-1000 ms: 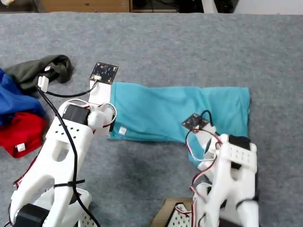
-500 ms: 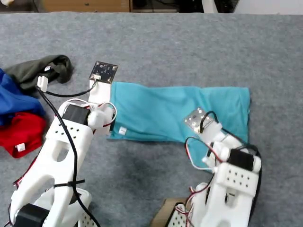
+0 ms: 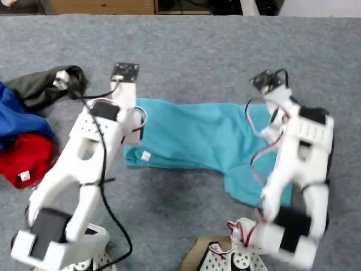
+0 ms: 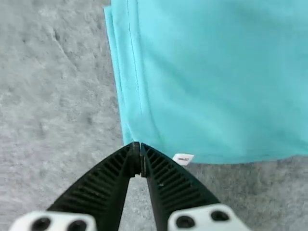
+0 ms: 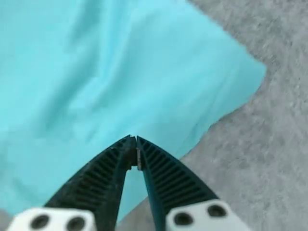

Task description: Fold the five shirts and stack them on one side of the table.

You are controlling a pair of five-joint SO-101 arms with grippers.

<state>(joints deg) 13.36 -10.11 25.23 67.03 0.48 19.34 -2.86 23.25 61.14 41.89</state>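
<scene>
1. Left arm [image 3: 79, 169]: rises from the near table edge and ends over the left end of the teal shirt [image 3: 192, 135].
2. Left gripper [image 4: 136, 161]: fingers pressed together, tips meeting at the near-left corner of the teal shirt [image 4: 216, 72], just beside its white label [image 4: 183, 159]. Whether any fabric is caught between the fingers cannot be determined.
3. Right arm [image 3: 296, 164]: stands over the right end of the teal shirt.
4. Right gripper [image 5: 134, 153]: fingers together with nothing between them, above the teal shirt [image 5: 96, 72], near one of its corners.
5. Teal shirt: lies flat on the grey table [image 3: 225, 51] as a long band running left to right. One part near the right end extends toward the near side. The white label [image 3: 146, 156] sits on the near-left corner.
6. Remaining shirts: bunched and unfolded to the left of the teal shirt, apart from it. The red shirt [image 3: 25, 158] is nearest, the blue shirt [image 3: 14, 121] lies behind it, and the dark olive shirt [image 3: 39, 84] is farthest.
</scene>
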